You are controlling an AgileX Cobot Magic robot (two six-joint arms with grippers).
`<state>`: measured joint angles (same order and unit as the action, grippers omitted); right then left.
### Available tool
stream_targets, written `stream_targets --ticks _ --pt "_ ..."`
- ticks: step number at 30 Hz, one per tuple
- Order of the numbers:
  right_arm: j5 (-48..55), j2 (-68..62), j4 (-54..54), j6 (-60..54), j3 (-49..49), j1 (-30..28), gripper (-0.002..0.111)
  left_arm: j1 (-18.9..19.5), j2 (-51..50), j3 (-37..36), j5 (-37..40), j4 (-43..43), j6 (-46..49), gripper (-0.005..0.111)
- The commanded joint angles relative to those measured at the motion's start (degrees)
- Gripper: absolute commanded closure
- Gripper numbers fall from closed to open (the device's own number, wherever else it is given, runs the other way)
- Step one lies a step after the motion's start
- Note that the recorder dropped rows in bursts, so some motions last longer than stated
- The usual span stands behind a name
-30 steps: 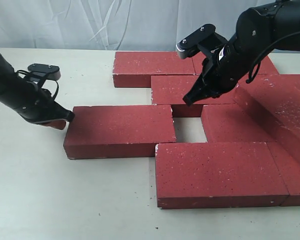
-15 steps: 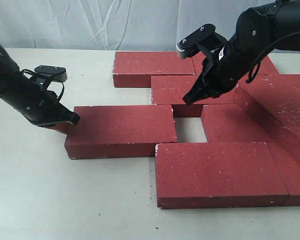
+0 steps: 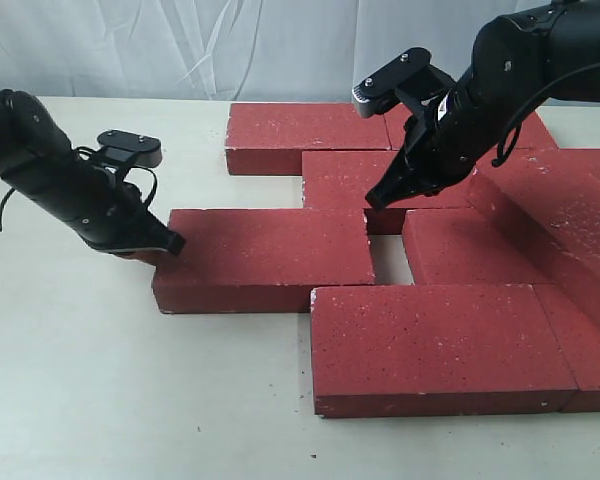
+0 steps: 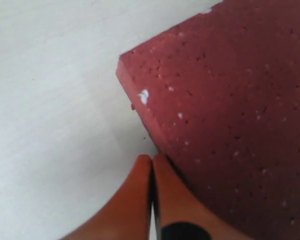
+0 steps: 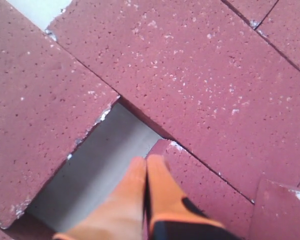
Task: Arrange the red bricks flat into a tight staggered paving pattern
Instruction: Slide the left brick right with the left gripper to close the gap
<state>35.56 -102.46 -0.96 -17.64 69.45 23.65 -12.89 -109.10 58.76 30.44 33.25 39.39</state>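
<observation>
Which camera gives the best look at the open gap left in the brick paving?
The right wrist view: the gap sits close and large, edged by red bricks, just ahead of the right gripper. The exterior view shows the gap small. The left wrist view misses it.

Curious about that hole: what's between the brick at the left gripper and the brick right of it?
Only bare table, a narrow gap; the exterior view shows it.

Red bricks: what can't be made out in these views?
Exterior view: the right arm hides part of the back bricks; the frame edge cuts the rightmost ones.
Left wrist view: one brick corner only, blurred.
Right wrist view: right gripper covers part of the gap.
</observation>
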Motion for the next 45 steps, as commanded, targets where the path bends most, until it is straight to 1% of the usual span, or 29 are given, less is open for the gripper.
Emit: stream_targets --ticks 1,9,19,22,25,30,31,35,37,38,39,41,45 --pt "-0.46 -0.09 0.00 -0.31 -0.08 -0.28 0.109 -0.43 0.06 0.24 -0.67 1.48 0.15 0.107" --pt "-0.46 -0.09 0.11 -0.31 -0.08 -0.28 0.109 -0.61 0.06 0.24 -0.77 1.84 0.15 0.107" --pt "-0.57 -0.09 0.10 -0.31 -0.08 -0.28 0.109 -5.45 0.06 1.14 -2.81 2.91 0.25 0.107" --pt "-0.57 -0.09 0.32 -0.31 -0.08 -0.28 0.109 -6.27 -1.63 1.76 -4.15 3.45 0.25 0.107" --pt "-0.57 -0.09 0.32 -0.31 -0.08 -0.28 0.109 -6.79 -4.23 3.64 -3.01 3.71 0.25 0.107" --pt "-0.57 -0.09 0.32 -0.31 -0.08 -0.28 0.109 -10.12 -5.49 5.57 -2.04 3.07 0.25 0.107" --pt "-0.57 -0.09 0.32 -0.31 -0.08 -0.28 0.109 -10.26 -5.49 5.57 -2.04 2.97 0.25 0.107" --pt "-0.57 -0.09 0.32 -0.31 -0.08 -0.28 0.109 -10.02 -5.49 5.57 -2.04 1.59 0.14 0.107" --pt "-0.24 -0.09 0.02 -0.31 -0.08 -0.28 0.109 -10.02 -5.37 5.57 -2.04 -1.06 -0.60 0.107" --pt "-0.24 -0.09 0.02 -0.31 -0.08 -0.28 0.109 -9.73 -4.62 5.57 -1.93 -4.13 -3.38 0.107" --pt "-0.24 -0.09 0.02 -0.31 -0.08 -0.28 0.109 -9.48 -4.17 5.57 -1.83 -5.32 -5.04 0.107" --pt "-0.24 -0.09 0.02 -0.31 -0.08 -0.28 0.109 -7.22 -2.19 5.57 -1.03 -10.34 -9.81 0.107" --pt "-1.48 -0.09 0.02 -0.31 -0.08 -0.28 0.109 -2.62 -1.45 5.57 -0.17 -10.76 -10.51 0.107"
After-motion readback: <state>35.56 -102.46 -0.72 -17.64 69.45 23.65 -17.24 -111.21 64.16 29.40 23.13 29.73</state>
